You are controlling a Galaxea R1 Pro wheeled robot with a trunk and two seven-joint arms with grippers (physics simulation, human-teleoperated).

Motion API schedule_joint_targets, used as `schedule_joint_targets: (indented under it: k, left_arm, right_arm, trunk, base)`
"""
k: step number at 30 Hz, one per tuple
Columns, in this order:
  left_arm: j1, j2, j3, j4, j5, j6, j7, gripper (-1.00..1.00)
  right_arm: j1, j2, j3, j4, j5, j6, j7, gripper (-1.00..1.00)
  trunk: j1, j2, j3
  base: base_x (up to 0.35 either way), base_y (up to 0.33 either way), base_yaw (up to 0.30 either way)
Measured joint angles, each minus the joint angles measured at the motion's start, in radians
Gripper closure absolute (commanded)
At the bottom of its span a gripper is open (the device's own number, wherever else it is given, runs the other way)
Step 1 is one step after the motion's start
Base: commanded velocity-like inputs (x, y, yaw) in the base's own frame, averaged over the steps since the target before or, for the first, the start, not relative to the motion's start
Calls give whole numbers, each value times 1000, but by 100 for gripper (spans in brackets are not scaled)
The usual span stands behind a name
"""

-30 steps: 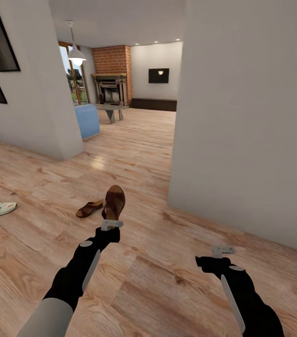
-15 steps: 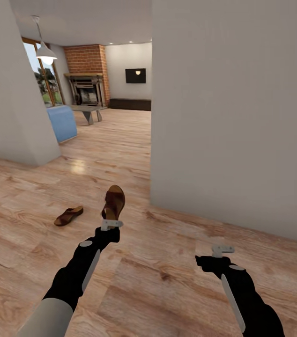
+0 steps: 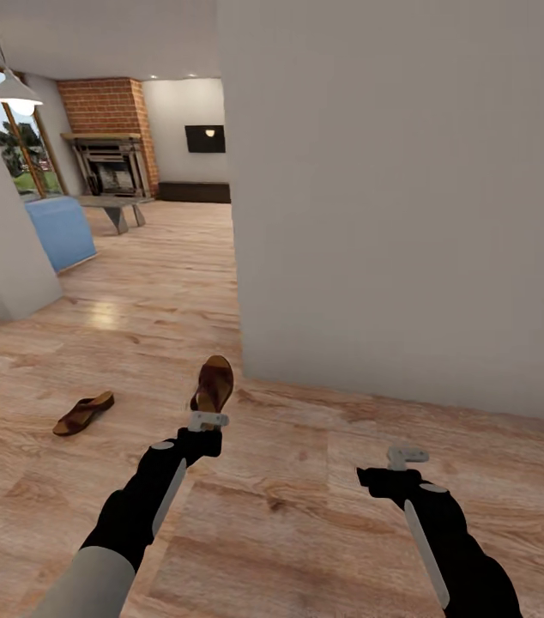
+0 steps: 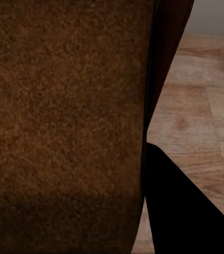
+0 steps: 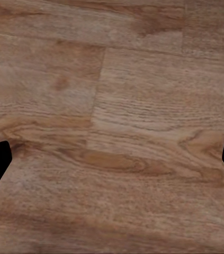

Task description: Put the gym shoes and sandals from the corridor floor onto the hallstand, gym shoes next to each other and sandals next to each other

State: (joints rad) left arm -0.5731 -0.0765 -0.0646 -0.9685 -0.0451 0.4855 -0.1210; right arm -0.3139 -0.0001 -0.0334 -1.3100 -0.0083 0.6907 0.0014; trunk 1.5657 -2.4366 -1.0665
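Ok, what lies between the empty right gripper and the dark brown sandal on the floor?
In the head view, the left gripper, holding the other sandal, sits between right gripper and dark brown sandal; otherwise bare wood-plank floor.

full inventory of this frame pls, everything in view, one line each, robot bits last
sandal in grip: 1, dark brown, held up by the left gripper
sandal on floor: 1, dark brown, lying left of the left arm
floor: light brown wood planks
wall: white, ahead on the right
armchair: blue, far left
fireplace: red brick, far room
pendant lamp: white, top left
left gripper: shut on sandal
right gripper: open, over bare floor
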Motion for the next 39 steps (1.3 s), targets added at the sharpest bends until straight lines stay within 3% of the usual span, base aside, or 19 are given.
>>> schedule_joint_targets:
  k: [4, 31, 39]
  left_arm:
    - [1, 3, -34, 1, -2, -3, -1, 100]
    - [1, 3, -35, -8, 2, -4, -4, 100]
    - [1, 2, -37, -38, 2, -2, -3, 100]
  right_arm:
    - [0, 0, 1, 2, -1, 9, 0, -100]
    - [0, 0, 2, -5, -6, 10, 0, -100]
    - [0, 0, 2, -5, -6, 10, 1, -100]
  trunk:
    - [0, 0, 0]
    - [0, 0, 10]
    - [-1, 0, 14]
  base:
    - [0, 0, -286]
    - [1, 0, -290]
    - [221, -5, -290]
